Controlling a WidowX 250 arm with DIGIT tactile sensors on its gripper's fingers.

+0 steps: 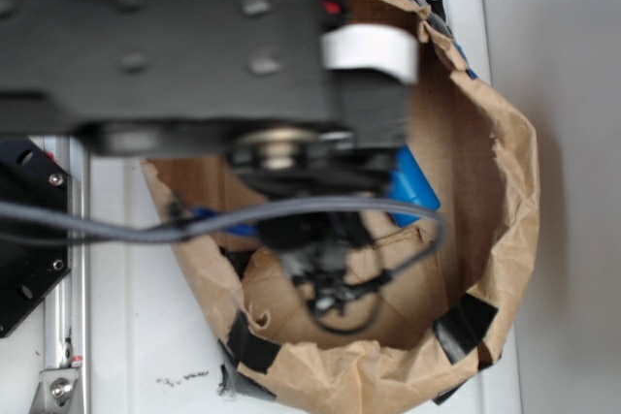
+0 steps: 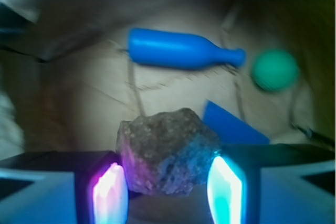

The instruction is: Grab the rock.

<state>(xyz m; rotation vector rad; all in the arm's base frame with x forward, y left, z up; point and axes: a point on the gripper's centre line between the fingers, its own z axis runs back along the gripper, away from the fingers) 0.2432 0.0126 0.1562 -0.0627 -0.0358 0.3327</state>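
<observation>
your gripper (image 2: 168,190) hangs inside the paper bag (image 1: 505,191) with its jaws spread about the rock's width. the rock (image 2: 168,153) lies squarely between the two lit fingers (image 2: 110,192), so you only need to close.

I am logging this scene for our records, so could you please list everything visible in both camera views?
rock: one, brown-grey, lumpy, between the end effector's two fingers in the wrist view.
bowling pin toy: one, blue, lying on its side beyond the rock.
ball: one, green, right of the pin's narrow end.
flat piece: one, blue, right of and behind the rock.
paper bag: one, brown, black tape on its rim, holding all the above.
table: one, white, under the bag.
end effector: one, black with glowing pads, fingers either side of the rock; contact unclear.
</observation>
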